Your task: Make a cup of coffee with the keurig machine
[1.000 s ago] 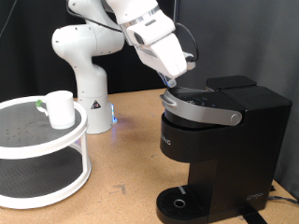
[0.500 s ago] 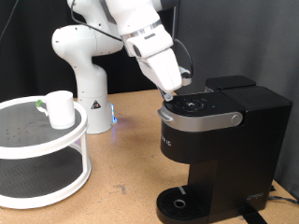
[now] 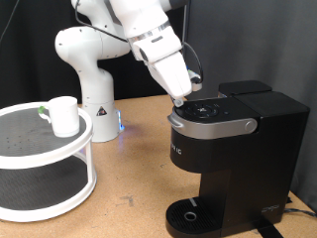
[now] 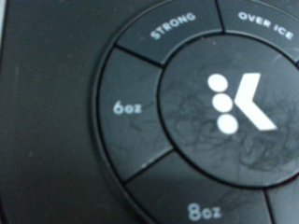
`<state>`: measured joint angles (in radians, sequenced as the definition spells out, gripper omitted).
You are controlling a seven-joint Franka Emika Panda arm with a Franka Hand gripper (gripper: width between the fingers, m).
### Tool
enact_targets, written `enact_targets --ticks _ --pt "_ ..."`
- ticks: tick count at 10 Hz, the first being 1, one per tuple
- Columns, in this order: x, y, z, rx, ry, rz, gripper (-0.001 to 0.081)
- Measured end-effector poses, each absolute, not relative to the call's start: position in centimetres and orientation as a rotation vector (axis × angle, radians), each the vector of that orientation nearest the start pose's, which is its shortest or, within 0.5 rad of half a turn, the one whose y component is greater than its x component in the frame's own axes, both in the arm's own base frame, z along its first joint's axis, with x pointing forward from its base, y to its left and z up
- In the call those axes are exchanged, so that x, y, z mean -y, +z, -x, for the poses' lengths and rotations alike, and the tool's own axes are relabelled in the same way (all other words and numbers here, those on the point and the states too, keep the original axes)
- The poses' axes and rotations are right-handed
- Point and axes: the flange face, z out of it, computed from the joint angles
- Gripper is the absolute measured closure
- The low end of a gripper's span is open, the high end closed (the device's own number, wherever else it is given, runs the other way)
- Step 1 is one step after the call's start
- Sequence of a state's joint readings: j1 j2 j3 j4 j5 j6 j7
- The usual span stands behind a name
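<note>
Gripper [image 3: 181, 98] touches keurig machine [image 3: 230, 149]; cup [image 3: 63, 115] on rack [image 3: 45, 174].

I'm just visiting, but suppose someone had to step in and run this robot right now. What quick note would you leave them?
Gripper: at the button end of the keurig machine; the fingers are hard to make out. The wrist view is filled by the round button panel: STRONG, OVER ICE, 6oz, 8oz.
Lid: down.
Cup: on the top tier of the white stand, at the exterior view's left, not under the spout.
Drip tray: nothing on it.
Left: cup not yet at the machine; no coffee visible.
</note>
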<state>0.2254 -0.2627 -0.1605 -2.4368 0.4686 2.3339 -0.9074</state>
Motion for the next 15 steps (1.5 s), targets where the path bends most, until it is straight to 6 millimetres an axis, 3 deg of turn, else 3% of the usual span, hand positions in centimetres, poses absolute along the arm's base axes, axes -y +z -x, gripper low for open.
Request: enact_targets --ticks 3,7,10,15 --pt "-3.8 42.6 -46.4 0.890 -0.410 2.535 0.0803" --pt "-3.7 46.0 -46.7 0.839 -0.496 2.403 0.0803" --pt "-3.3 45.5 -46.7 0.737 -0.520 2.452 0.0803" --pt "1.0 46.1 -42.9 0.607 -0.452 2.415 0.0803"
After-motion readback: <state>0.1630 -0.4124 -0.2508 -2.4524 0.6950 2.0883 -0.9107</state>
